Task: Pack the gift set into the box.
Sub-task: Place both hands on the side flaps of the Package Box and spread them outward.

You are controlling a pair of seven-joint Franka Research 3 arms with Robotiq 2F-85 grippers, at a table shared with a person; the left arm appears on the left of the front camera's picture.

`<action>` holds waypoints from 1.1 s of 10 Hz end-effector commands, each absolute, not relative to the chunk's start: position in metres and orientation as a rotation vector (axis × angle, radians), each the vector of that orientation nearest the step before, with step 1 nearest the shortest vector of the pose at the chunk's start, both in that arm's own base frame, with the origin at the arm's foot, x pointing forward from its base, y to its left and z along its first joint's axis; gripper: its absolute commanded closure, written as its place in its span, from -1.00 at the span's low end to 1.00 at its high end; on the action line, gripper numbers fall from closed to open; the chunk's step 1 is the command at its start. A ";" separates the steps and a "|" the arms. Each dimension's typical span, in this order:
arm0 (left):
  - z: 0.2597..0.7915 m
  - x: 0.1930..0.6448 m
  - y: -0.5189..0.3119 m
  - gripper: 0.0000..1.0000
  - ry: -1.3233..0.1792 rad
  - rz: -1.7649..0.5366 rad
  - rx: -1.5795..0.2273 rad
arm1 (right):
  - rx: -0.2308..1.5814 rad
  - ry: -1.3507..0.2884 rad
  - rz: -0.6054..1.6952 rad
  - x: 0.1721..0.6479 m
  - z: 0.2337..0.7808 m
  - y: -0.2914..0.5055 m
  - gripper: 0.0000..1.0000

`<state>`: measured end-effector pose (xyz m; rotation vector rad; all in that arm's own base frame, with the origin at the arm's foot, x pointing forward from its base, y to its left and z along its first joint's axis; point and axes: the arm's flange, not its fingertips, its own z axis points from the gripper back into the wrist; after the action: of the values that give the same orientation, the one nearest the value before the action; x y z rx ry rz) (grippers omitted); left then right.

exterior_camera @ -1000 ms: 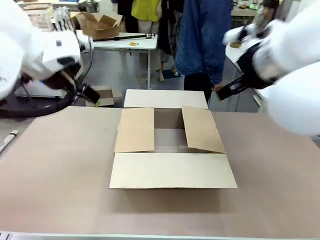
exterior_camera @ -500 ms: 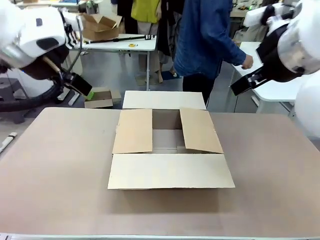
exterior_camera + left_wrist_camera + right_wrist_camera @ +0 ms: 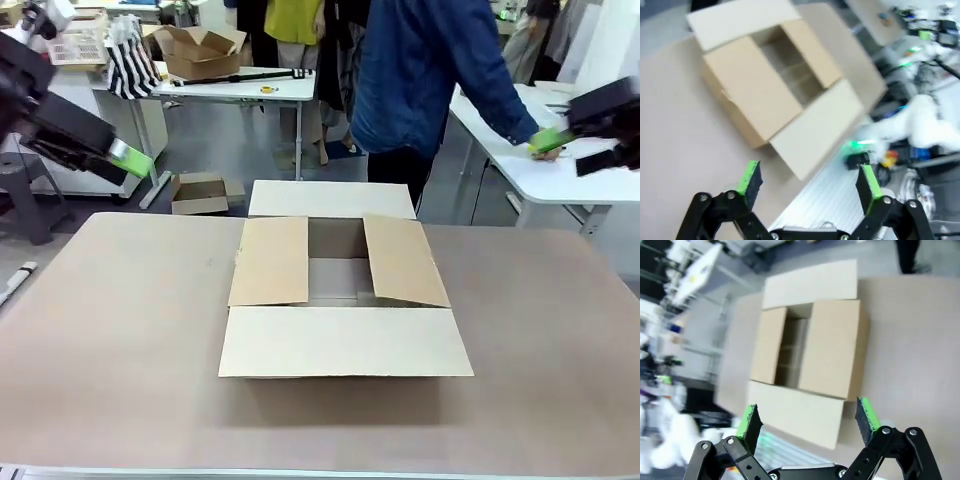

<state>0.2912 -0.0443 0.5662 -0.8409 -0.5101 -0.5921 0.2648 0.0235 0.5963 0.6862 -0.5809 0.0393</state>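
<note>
Your left gripper has its green-padded fingers spread wide with nothing between them, and past them the box sits in the upper left of that wrist frame. Your right gripper is spread just as wide and grips nothing; in its view the same box lies at mid-frame. In the front view the box rests at the centre of the brown table. Its near and far flaps lie flat outward, and its two side flaps are folded inward over part of the opening. Bare cardboard floor shows in the gap between them. There the left gripper sits at the upper left, beyond the table's edge. The right one is at the upper right, its pad just beside the person's hand over a white side table
</note>
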 end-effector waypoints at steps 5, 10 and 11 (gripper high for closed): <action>0.511 0.337 0.040 -1.00 -0.453 0.001 -1.502 | 1.433 -0.376 -0.466 0.251 0.477 -0.086 -1.00; 0.513 0.331 0.066 -1.00 -0.476 -0.080 -1.525 | 1.345 -0.392 -0.467 0.271 0.546 -0.117 -1.00; 0.513 0.331 0.066 -1.00 -0.476 -0.080 -1.525 | 1.345 -0.392 -0.467 0.271 0.546 -0.117 -1.00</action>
<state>0.3279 0.0679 0.5154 -1.5079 -0.4478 -0.0649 0.2722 -0.1157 0.5426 1.3253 -0.3747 -0.4739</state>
